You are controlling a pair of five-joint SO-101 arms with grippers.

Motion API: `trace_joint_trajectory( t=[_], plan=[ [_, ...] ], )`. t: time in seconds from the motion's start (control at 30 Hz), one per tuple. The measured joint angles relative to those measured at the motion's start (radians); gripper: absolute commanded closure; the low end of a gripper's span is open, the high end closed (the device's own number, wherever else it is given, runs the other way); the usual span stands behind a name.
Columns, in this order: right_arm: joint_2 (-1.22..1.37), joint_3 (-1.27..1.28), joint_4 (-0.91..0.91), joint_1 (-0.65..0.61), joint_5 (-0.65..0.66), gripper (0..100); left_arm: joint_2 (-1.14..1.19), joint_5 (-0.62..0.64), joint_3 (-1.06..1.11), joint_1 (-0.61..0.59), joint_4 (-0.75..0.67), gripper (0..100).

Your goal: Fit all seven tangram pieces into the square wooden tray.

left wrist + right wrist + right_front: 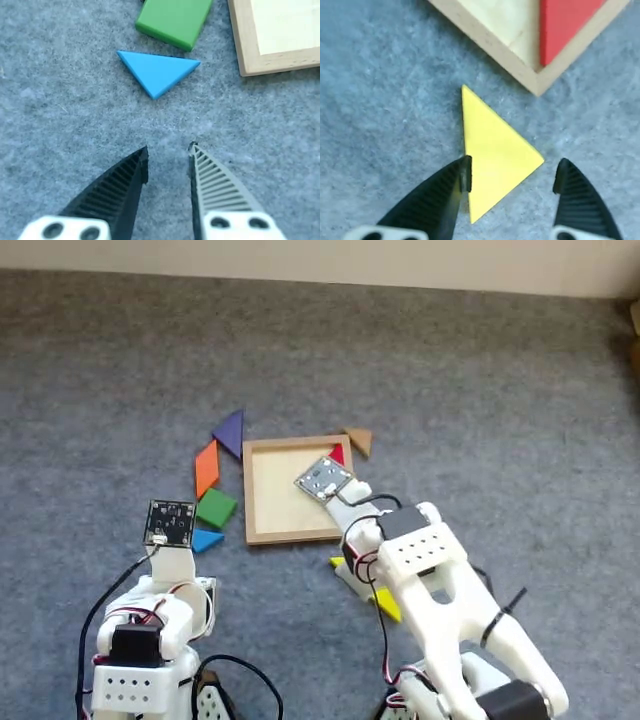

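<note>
Two arms stand side by side at a grey, carpet-like worktop point(450, 370), with the square wooden tray point(248, 490) lying ahead of them.

On the left arm, the left gripper point(167, 150) has its fingers slightly spread and holds nothing. It hangs above bare worktop just short of the blue triangle point(157, 72). The green square point(175, 20) lies just beyond that triangle, apart from it, and one corner of the tray sits off to the side.

On the right arm, the right gripper point(512, 175) has its fingers spread wide, one on either side of the yellow triangle point(495, 145). Whether they touch it cannot be told. The yellow triangle lies flat on the worktop just outside a corner of the tray, near the rim but apart from it. Inside the tray, a red piece point(565, 25) sits in that same corner against the rim.

In the high view, the orange parallelogram point(206, 468) and the purple triangle point(230, 430) lie off the tray's left side, beyond the green square. The brown triangle point(358, 441) lies outside the tray, just beside its far right corner.
</note>
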Motion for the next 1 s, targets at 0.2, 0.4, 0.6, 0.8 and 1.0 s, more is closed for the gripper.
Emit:
trace_joint_trajectory(
  t=[0.2,0.4,0.6,0.8,1.0],
  plan=[
    [0.207,0.0,0.0,0.0,-0.018,64.9,0.0,0.0,0.0,0.0,0.0,86],
    [0.325,-0.005,-0.031,-0.017,-0.02,64.9,0.0,0.0,0.0,0.0,0.0,86],
    [0.353,-0.034,-0.031,-0.018,-0.02,64.9,0.0,0.0,0.0,0.0,0.0,86],
    [0.361,-0.052,-0.029,-0.018,-0.02,64.9,0.0,0.0,0.0,0.0,0.0,86],
    [0.361,-0.052,-0.029,-0.025,-0.02,64.9,0.0,0.0,0.0,0.0,0.0,86]
  ],
)
